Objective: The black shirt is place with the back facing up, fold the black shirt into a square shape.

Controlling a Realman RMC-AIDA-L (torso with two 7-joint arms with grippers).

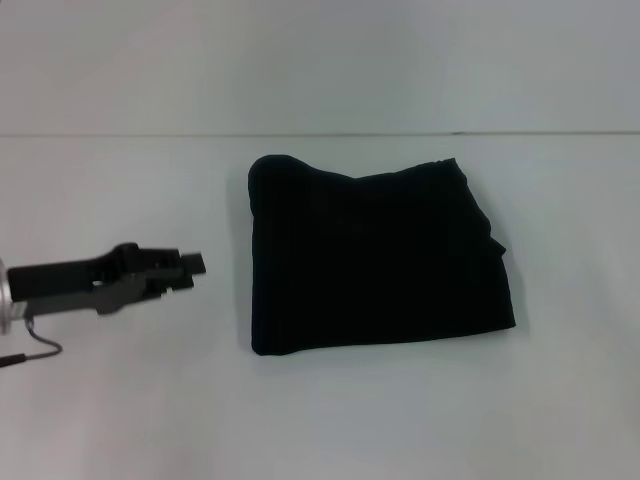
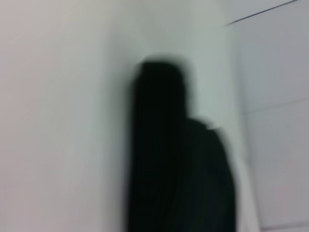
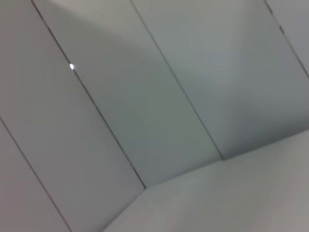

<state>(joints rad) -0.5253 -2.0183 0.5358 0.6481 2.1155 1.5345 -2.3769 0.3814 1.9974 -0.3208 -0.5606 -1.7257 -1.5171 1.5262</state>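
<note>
The black shirt (image 1: 375, 255) lies folded into a rough square on the white table (image 1: 120, 410), a little right of centre in the head view. The left wrist view shows the same black shirt (image 2: 178, 159) as a dark blurred mass. My left gripper (image 1: 197, 265) hovers to the left of the shirt, pointing toward it, with a clear gap of table between them. It holds nothing. My right gripper does not appear in any view.
A pale wall (image 1: 320, 60) rises behind the table's far edge. The right wrist view looks at wall panels (image 3: 159, 96) with thin dark seams and a strip of the table.
</note>
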